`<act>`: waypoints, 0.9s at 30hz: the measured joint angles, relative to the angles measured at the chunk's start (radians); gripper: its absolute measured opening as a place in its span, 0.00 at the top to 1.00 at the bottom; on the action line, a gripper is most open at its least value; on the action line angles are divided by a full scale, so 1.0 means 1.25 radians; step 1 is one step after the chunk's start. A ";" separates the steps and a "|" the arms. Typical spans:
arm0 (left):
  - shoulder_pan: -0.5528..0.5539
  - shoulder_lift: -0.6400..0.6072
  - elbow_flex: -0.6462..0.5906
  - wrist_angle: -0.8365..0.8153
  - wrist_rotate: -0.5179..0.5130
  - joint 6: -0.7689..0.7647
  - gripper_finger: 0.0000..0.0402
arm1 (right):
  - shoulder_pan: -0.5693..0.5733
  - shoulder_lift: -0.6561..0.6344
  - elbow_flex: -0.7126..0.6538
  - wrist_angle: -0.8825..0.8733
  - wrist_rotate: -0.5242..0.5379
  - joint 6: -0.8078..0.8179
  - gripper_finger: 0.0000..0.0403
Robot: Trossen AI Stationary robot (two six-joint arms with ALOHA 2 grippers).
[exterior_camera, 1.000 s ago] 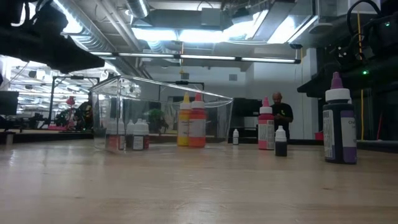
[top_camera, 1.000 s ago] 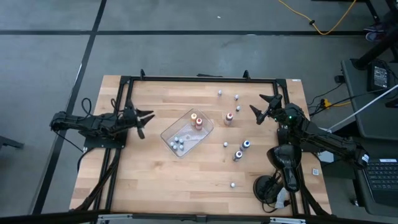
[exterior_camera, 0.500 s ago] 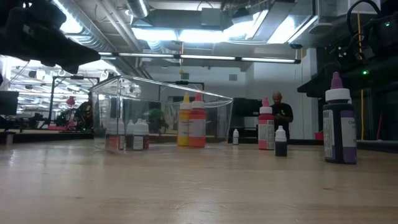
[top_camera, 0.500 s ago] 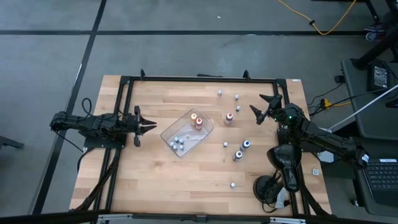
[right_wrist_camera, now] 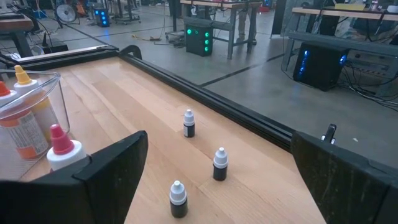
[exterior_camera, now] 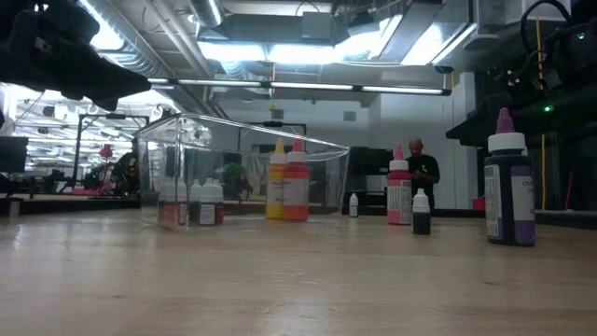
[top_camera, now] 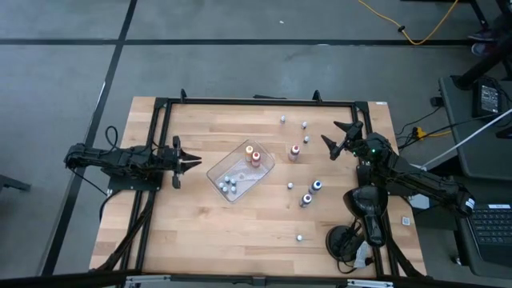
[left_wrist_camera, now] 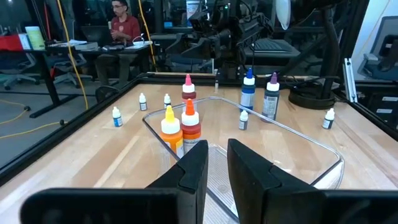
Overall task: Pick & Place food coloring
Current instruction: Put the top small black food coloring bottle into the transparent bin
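Looking down from overhead, I saw the left gripper (top_camera: 190,162) hanging by the tabletop's left edge, its fingers pinched together on nothing, tips aimed at the clear tray (top_camera: 240,170) near the middle. The right gripper (top_camera: 342,138) waited toward the far right corner with its fingers spread wide and empty. The food coloring (top_camera: 296,150) was split: an orange and a yellow bottle plus a cluster of tiny pale ones sat inside the tray, while the rest stood loose across the right half of the tabletop, one alone near the front edge.

From table height, the tray (exterior_camera: 244,149) stood left of centre with the two tall bottles (exterior_camera: 287,182) inside it; a red-capped bottle, a small dark one and a large purple bottle (exterior_camera: 508,189) stood apart on the bare wood.

The left wrist view showed its own fingers (left_wrist_camera: 194,163) nearly touching, with the tray rim (left_wrist_camera: 292,134) just ahead and bottles beyond.

The right wrist view showed three tiny bottles (right_wrist_camera: 219,165) between its parted fingers (right_wrist_camera: 115,163).

I judged the next pick belonged to the right arm, which was nearer the loose bottles. Doing it well meant centring one small bottle between the fingers, coming down clear of its neighbours, and closing low on the body so it would not tip.
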 joint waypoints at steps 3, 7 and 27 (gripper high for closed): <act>0.000 0.000 0.000 0.000 0.000 0.000 0.86 | 0.000 0.000 0.000 0.000 0.000 0.000 0.02; 0.000 0.000 0.000 0.000 0.000 0.000 0.87 | 0.000 0.000 0.000 0.000 0.000 0.000 0.02; 0.000 0.000 0.000 0.000 -0.001 0.000 0.86 | 0.000 0.000 0.000 0.000 0.000 0.001 0.02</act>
